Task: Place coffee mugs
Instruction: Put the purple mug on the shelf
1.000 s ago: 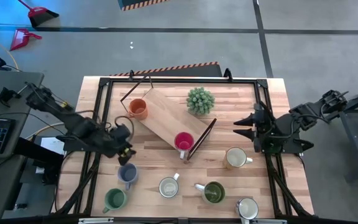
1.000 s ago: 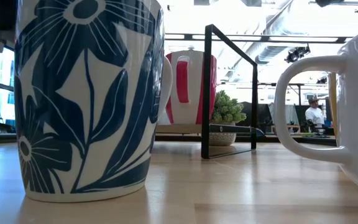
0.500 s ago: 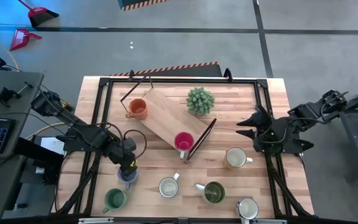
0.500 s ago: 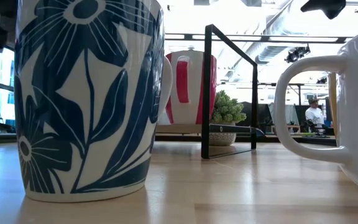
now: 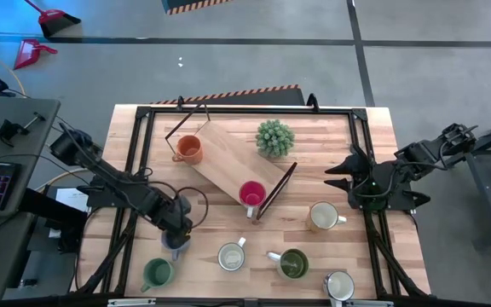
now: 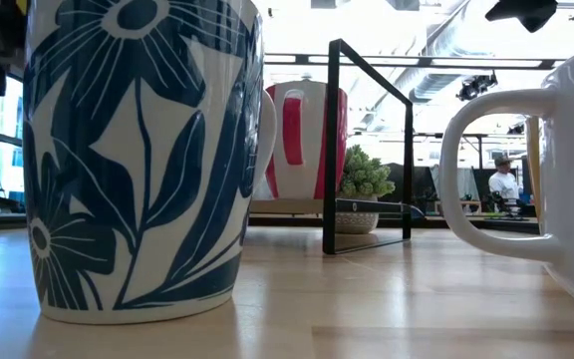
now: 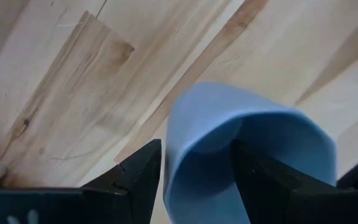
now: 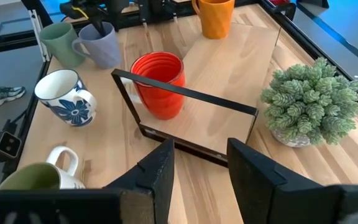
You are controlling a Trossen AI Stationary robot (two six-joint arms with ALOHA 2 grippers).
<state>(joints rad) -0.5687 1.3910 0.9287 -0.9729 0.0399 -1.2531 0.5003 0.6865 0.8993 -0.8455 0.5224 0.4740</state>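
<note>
- Because the left gripper point(image 5: 177, 232) hangs directly over the blue-grey mug point(image 7: 247, 155) near the table's front left, the coming move turns on a vertical relation: the mug stands just below the jaws, its mouth up and its long axis upright.
- In the left wrist view the two dark fingers point(image 7: 135, 177) are spread, one on the outer side of the mug's wall and the other over its open mouth, so the rim lies between them; whether either finger touches the ceramic cannot be told.
- Judged from this, the next step is a short descent and a closing on the wall; the risk is a finger landing on the rim instead of straddling it.
- The left arm is much the nearer to this mug. The right gripper point(image 5: 341, 175) waits over the table's right edge, well apart from it, with its fingers point(image 8: 157, 171) parted and nothing between them.
- The sloping wooden rack point(image 5: 228, 162), lying diagonally mid-table, already carries the orange mug point(image 5: 188, 149) at its upper end and the red-pink mug point(image 5: 251, 194) at its lower end, beside the black wire frame point(image 8: 185, 93).
- Still on the bare table: the bright green mug point(image 5: 158, 273), the white flowered mug point(image 5: 231, 256), the dark olive mug point(image 5: 292, 263), a cream mug point(image 5: 322, 217) and a white mug point(image 5: 339, 285).
- The potted plant point(image 5: 274, 137) stands beyond the rack and is no part of the task.
</note>
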